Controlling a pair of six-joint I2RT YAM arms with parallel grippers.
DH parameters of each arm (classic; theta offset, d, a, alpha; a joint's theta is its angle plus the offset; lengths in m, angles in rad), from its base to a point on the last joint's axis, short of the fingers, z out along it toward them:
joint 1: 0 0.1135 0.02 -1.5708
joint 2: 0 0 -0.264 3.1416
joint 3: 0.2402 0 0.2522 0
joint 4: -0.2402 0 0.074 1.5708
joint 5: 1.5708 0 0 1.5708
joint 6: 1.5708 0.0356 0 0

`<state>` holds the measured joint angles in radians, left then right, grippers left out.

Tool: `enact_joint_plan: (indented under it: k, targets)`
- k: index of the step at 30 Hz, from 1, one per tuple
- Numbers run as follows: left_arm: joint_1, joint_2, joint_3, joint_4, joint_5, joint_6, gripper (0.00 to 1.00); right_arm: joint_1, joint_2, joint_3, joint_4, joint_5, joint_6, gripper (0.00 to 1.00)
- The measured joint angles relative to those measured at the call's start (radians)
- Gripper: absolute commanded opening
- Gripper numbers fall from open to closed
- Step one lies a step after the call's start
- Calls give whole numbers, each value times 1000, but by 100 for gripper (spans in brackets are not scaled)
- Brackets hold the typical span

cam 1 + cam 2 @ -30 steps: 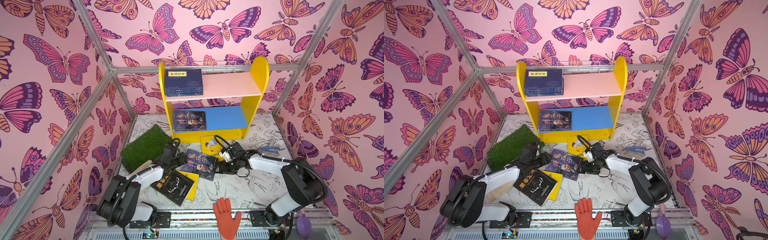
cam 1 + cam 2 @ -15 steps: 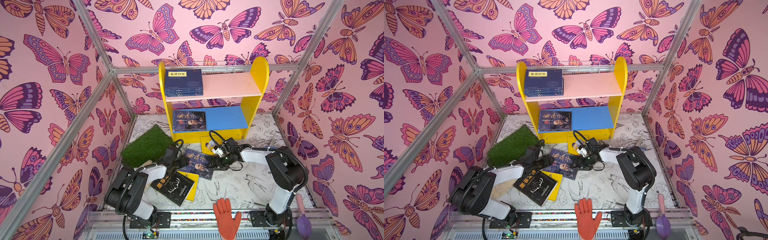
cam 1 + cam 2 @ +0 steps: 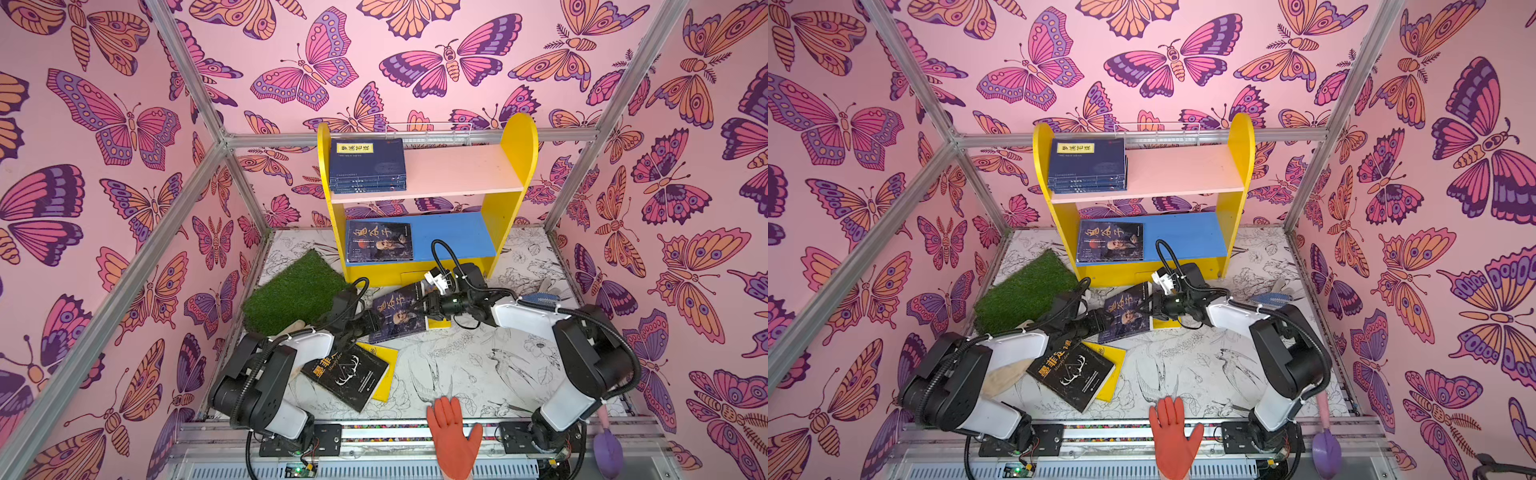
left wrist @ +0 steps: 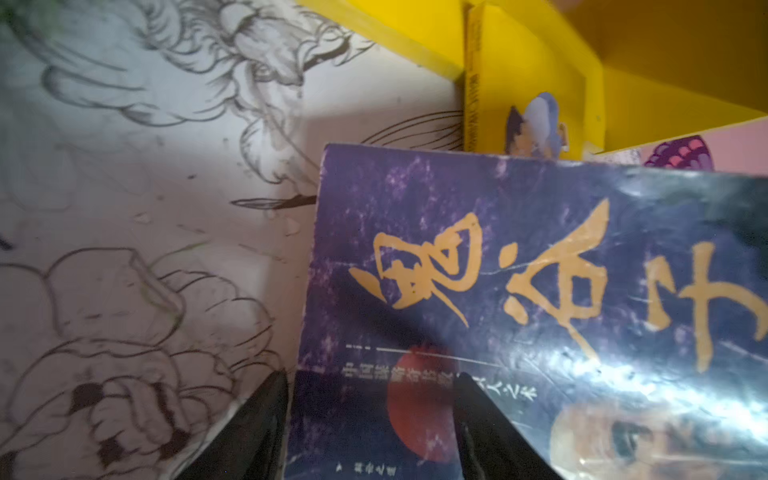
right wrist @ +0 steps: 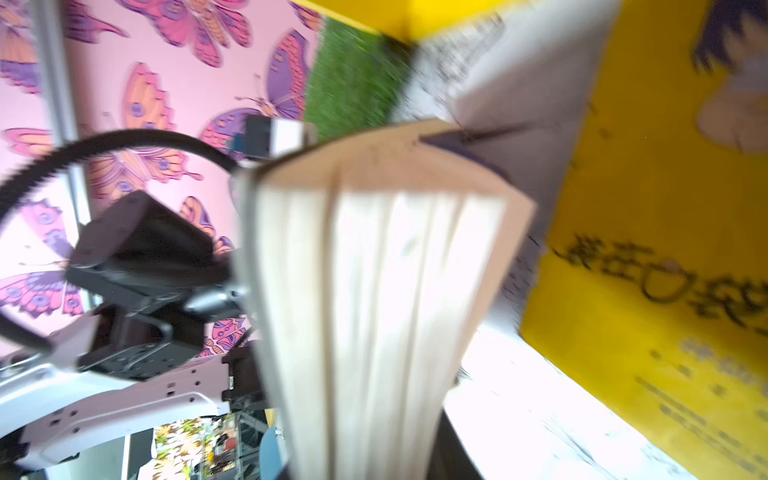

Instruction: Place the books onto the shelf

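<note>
A dark portrait book (image 3: pixel 399 309) stands tilted off the floor in front of the shelf (image 3: pixel 515 166). My right gripper (image 3: pixel 422 305) is shut on its page edge (image 5: pixel 374 291). My left gripper (image 3: pixel 365 324) is open at the book's other side, with one finger (image 4: pixel 266 415) beside the spine edge and one (image 4: pixel 478 415) over the cover (image 4: pixel 540 270). Navy books (image 3: pixel 368 166) are stacked on the pink board. Another portrait book (image 3: pixel 379 242) lies on the blue board. A black antler book (image 3: pixel 347 374) rests on a yellow book (image 3: pixel 384 365). A yellow cartoon book (image 5: pixel 665 249) lies under my right gripper.
A green grass mat (image 3: pixel 295 291) lies left of the shelf. An orange glove (image 3: pixel 451 436) sticks up at the front rail, with a purple tool (image 3: pixel 606 449) at the front right. A blue brush (image 3: pixel 540 298) lies by the right wall. Butterfly walls enclose the floor.
My right gripper has reached left to the portrait book and shut on its page edge. The book has tipped up off the floor. My left gripper stays open beside it.
</note>
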<state>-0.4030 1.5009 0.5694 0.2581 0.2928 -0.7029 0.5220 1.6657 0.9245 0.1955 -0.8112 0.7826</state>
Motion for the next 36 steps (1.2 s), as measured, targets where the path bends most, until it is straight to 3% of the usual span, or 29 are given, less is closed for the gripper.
enact_joint_plan:
  k: [5, 9, 17, 23, 26, 30, 32, 36]
  targets:
    - [-3, -44, -10, 46, 27, -35, 66, 0, -17, 0, 19, 35, 11, 1]
    - [16, -101, -58, 114, 54, -100, 69, -3, -33, -11, 36, 31, 13, 0]
    - [127, -174, -142, 294, 150, -285, 87, -63, -95, -55, 208, -71, 116, 0]
    - [161, -171, -177, 452, 231, -378, 83, -73, -102, -55, 336, -118, 208, 0]
    - [161, -153, -180, 553, 278, -415, 64, -73, -99, -59, 414, -125, 272, 0]
    - [161, -119, -202, 709, 318, -476, 20, -76, -56, -73, 525, -119, 347, 2]
    - [170, -92, -216, 785, 322, -515, 0, -87, -37, -92, 547, -97, 384, 11]
    - [165, -60, -222, 878, 313, -571, 0, -95, -28, -131, 546, -40, 404, 37]
